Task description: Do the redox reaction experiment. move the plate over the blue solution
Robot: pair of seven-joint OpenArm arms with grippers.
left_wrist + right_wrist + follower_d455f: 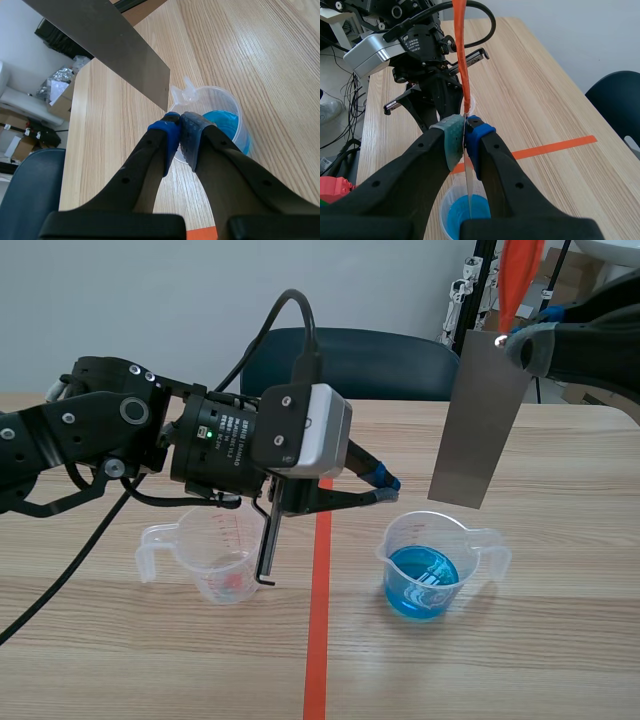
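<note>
A grey metal plate [478, 420] hangs upright, tilted slightly, above and just behind the clear beaker of blue solution [430, 565]. My right gripper [522, 346] is shut on the plate's top edge. In the right wrist view the plate [462, 65] is edge-on between the pads [451, 137], its lower end over the blue solution [467, 212]. My left gripper [390, 485] is shut on nothing and hovers just left of the beaker's rim. Its tips [181, 125] meet in front of the beaker [222, 120], with the plate [110, 40] above.
A second clear beaker [205, 560] with red markings stands left of the orange tape line [320, 620], under the left arm. A dark blue chair [350, 360] sits behind the table. Bare table lies right of the blue beaker.
</note>
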